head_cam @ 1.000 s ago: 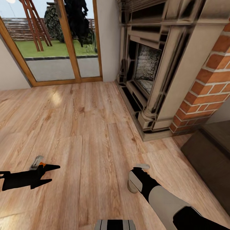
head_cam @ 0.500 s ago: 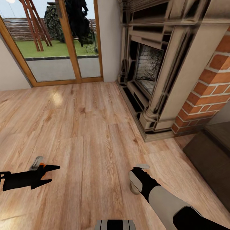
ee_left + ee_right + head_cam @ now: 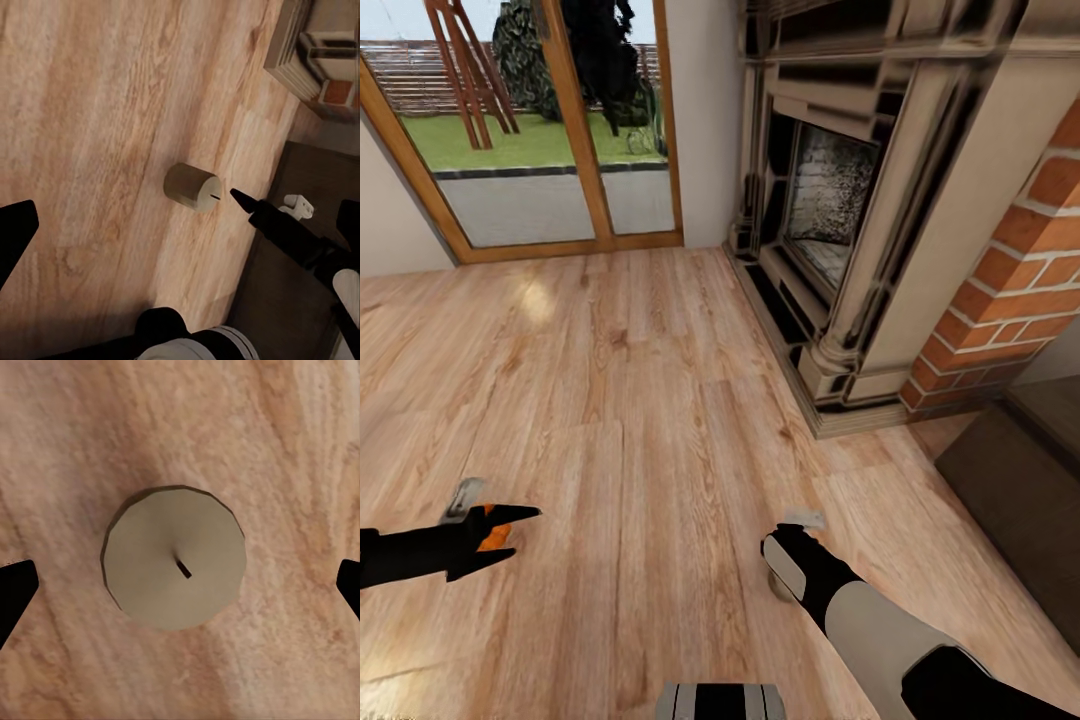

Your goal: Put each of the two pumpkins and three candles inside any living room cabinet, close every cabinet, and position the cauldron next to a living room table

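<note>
Bare floor [image 3: 620,400] is lying open all around the candle [image 3: 175,556], jaws sitting wide on both sides. Fireplace [image 3: 840,200] and cabinet [image 3: 1020,500] are crowding the right.

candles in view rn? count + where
1. The candle stands upright on the wood floor, directly under the right gripper, whose fingers are spread either side of it. Others may be out of frame.
</note>
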Controlling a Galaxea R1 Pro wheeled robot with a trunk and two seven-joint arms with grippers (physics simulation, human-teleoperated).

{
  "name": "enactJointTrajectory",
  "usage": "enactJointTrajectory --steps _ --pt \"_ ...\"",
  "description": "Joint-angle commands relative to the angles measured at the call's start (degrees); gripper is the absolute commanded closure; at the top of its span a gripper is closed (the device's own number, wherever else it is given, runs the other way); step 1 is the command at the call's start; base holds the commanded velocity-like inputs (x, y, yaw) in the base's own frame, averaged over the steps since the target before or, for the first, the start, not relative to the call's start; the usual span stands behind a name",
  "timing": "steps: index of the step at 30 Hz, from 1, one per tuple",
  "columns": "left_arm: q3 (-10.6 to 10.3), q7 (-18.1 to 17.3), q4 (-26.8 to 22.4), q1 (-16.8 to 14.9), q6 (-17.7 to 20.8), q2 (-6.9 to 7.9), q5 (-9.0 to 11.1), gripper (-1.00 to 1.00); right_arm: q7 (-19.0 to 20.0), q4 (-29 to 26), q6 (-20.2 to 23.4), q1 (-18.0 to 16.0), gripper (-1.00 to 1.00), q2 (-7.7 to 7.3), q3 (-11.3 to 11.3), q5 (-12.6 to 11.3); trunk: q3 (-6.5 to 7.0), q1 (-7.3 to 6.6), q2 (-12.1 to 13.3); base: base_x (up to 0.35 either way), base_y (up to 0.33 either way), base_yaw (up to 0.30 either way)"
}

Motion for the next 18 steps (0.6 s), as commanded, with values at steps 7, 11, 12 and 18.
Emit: enactJointTrajectory --steps 7,11,12,18 --pt "0.19 -10.26 -1.02 1.60 0.07 4.41 1.27 -1.00 -0.34 -0.04 0.34 -0.04 -1.00 0.00 0.24 -0.08 -1.60 0.17 -0.12 0.000 0.000 0.000" --pt "0.26 -23.61 -1.07 4.04 0.07 5.85 0.60 -1.00 -0.34 -0.04 0.34 -0.02 -1.00 0.00 0.24 -0.08 -2.49 0.27 -0.17 0.000 0.000 0.000" --pt "0.28 -24.72 -1.06 4.22 0.07 5.95 0.53 -1.00 -0.34 -0.04 0.34 -0.03 -1.00 0.00 0.24 -0.08 -2.71 0.30 -0.18 0.000 0.000 0.000" --pt "0.24 -26.64 -1.06 4.51 0.07 6.09 0.42 -1.00 -0.29 -0.04 -0.22 0.00 -1.00 0.00 0.27 -0.10 -4.04 0.45 -0.26 0.000 0.000 0.000"
